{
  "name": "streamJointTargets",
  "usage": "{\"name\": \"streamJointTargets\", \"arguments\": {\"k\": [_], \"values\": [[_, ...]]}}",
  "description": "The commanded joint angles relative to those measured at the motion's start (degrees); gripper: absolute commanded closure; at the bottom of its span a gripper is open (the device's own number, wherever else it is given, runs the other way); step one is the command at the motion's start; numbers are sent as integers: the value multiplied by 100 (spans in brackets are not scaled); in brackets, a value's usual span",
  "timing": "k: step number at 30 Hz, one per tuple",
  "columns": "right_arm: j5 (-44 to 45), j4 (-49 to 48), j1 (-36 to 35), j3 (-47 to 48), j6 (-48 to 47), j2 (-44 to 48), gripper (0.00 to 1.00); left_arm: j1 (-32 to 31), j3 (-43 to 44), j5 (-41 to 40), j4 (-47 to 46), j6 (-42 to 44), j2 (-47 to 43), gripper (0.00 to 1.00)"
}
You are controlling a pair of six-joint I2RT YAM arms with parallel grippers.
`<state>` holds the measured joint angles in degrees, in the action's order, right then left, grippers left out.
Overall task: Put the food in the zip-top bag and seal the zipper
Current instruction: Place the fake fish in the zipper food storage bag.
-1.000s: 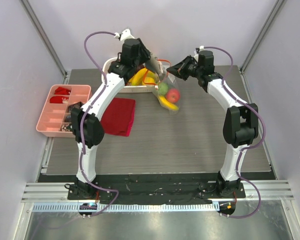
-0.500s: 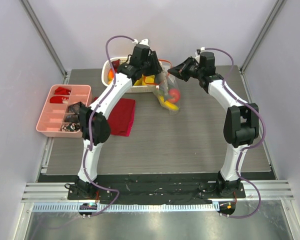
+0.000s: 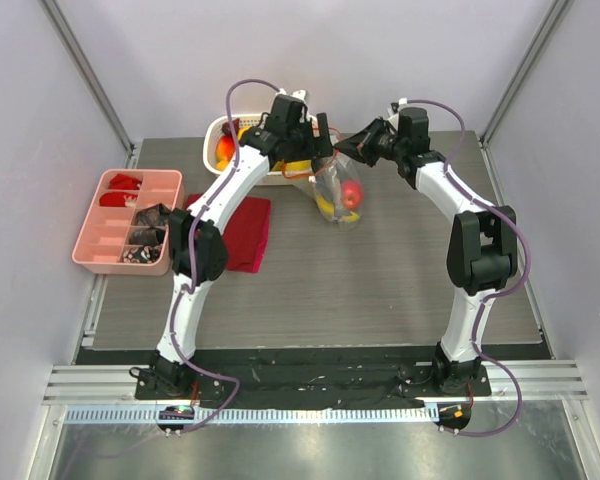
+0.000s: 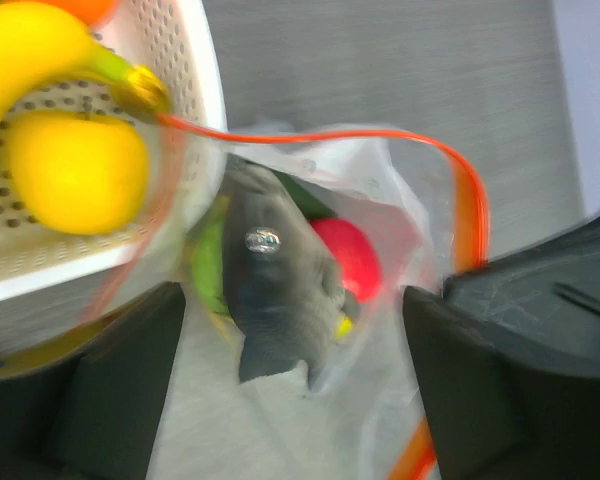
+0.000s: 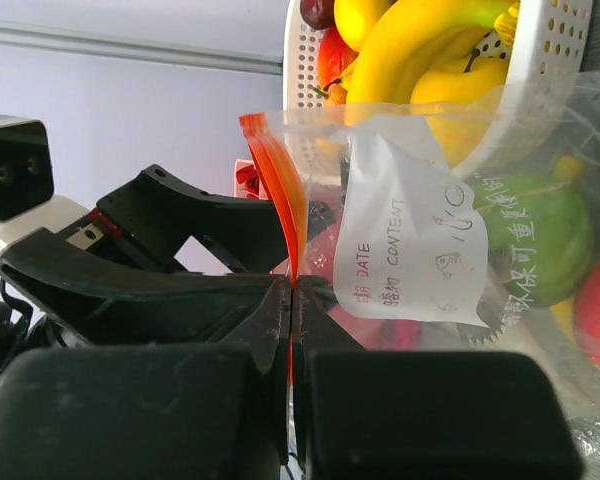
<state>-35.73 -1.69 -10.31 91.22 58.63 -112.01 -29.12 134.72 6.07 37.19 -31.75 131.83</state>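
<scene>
Visibly, right tool clamps the zipper; left tool, apart, straddles zip-top bag.

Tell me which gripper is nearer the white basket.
Left. The left gripper hovers open at the right edge of the basket, over the bag; the right gripper sits farther right, pinching the orange strip.

Pink compartment tray at far left of the grey table mat; red bits in its back slots, small dark items in the near ones. Dark red folded cloth just right of tray. White slotted basket at the mat's back edge.
</scene>
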Motion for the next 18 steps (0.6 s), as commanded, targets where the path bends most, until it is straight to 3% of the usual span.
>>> {"name": "streamJointTargets", "arguments": {"k": [1, 6, 11, 13, 14, 18], "values": [[-57, -165, 99, 1, -97, 302, 99, 117, 205, 360, -598, 449, -693, 0], [-22, -94, 231, 19, -141, 328, 99, 582, -638, 632, -1492, 644, -1580, 0], [-5, -94, 301, -17, -142, 364, 99, 1453, -930, 398, -1513, 520, -1424, 1], [-13, -77, 310, -34, -150, 355, 99, 1619, -973, 133, -1495, 748, -1204, 7], [-22, -77, 319, -34, -159, 346, 99, 1647, -973, 36, -1487, 1062, -1108, 14], [-22, -15, 336, 18, -185, 320, 99, 1743, -798, -544, -1285, 1714, -607, 24]]}}
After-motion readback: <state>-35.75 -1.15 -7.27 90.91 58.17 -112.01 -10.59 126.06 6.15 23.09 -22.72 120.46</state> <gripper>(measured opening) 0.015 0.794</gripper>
